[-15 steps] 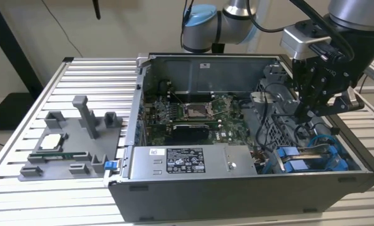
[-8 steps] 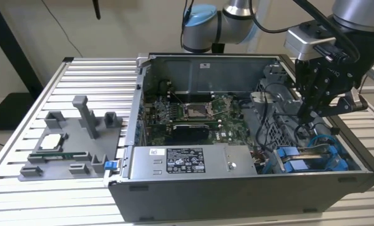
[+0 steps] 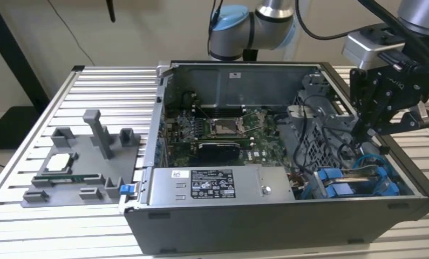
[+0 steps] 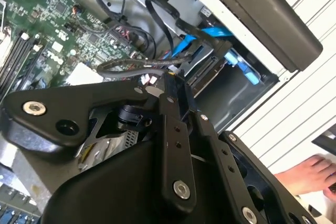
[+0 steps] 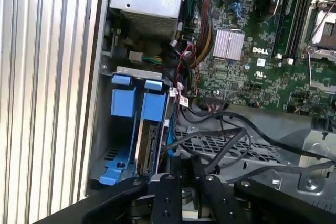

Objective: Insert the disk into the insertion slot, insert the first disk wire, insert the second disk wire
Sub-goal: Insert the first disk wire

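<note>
Open computer case on a slatted table, seen from outside and from the arm. The gripper hangs inside the case on the exterior view's right, above the drive bays, with the motherboard towards the exterior view's left and the power supply along the near wall. In the first wrist view the disk stands on edge in its blue carrier, seated in the slot; a second blue carrier sits just beside it over an open part of the bay. A blue cable runs along the disk's side. Black wires loop over the perforated cage and cross right at the tip of the gripper; the second wrist view shows the same wires touching or just beside the gripper. The gripper is closed. A grey parts fixture lies on the table, right beside the case. A person's hand rests at the table's edge.
</note>
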You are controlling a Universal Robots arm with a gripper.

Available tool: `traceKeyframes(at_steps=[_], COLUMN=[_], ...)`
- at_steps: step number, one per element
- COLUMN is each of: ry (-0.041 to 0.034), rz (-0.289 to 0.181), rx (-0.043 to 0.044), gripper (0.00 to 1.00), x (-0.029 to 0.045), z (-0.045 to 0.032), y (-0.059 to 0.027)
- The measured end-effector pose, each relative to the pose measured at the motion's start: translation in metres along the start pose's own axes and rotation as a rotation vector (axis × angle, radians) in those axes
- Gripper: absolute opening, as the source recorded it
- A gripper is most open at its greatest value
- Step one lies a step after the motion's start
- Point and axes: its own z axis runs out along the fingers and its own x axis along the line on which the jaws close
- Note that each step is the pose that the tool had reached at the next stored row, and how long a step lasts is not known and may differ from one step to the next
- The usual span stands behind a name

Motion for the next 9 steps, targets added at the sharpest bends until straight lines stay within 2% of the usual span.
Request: traceKeyframes(at_steps=[2,9], ry=[-0.0005,-0.0009], rz=[0.0,0.002], rx=[-0.0039,-0.0088], gripper=[0.0,0.0], x=[0.0024,0.0156], z=[0.0012,0.0048], y=[-0.0032,-0.0045])
